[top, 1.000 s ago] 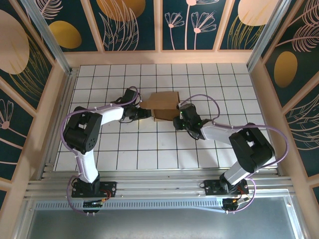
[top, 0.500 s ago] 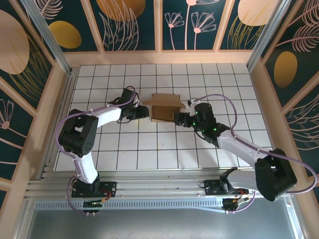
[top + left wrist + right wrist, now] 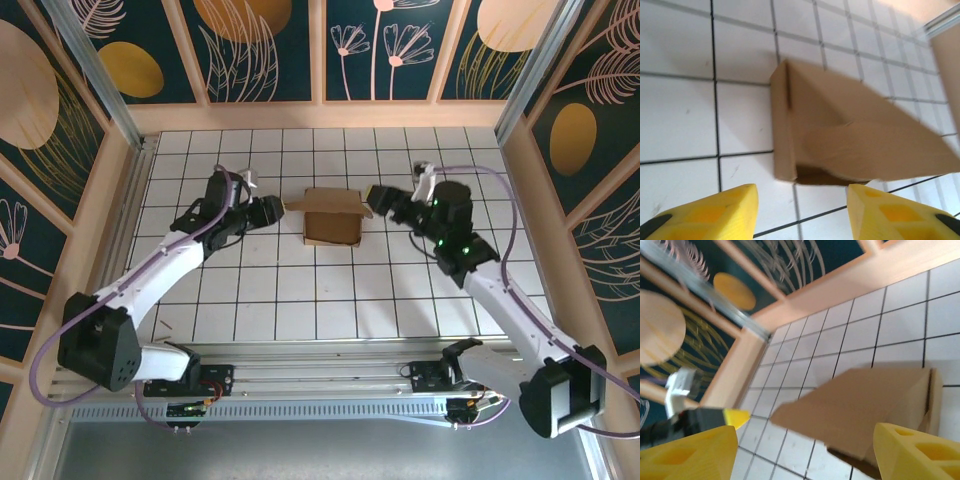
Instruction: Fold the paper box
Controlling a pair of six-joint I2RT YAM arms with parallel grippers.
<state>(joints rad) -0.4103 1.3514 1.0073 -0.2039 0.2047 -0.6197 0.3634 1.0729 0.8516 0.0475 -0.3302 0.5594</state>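
The paper box (image 3: 331,218) is a small brown cardboard box lying mid-table, with little flaps sticking out at its left and right top corners. In the left wrist view the paper box (image 3: 840,137) shows a lid resting slanted with a dark gap under its near edge. My left gripper (image 3: 272,210) hovers just left of the box, open and empty (image 3: 802,215). On the box's right, my right gripper (image 3: 378,196) also stands open and apart from it. In the right wrist view the gripper (image 3: 805,455) holds nothing and the box (image 3: 865,395) lies beyond its fingertips.
The white tiled table (image 3: 300,300) is fenced by wooden walls (image 3: 320,115) at the back and both sides. A metal rail (image 3: 320,375) runs along the near edge where the arm bases sit.
Both arms have drawn back from the box, the left one to the left, the right one up and to the right. The right gripper has opened. The box stays in place.
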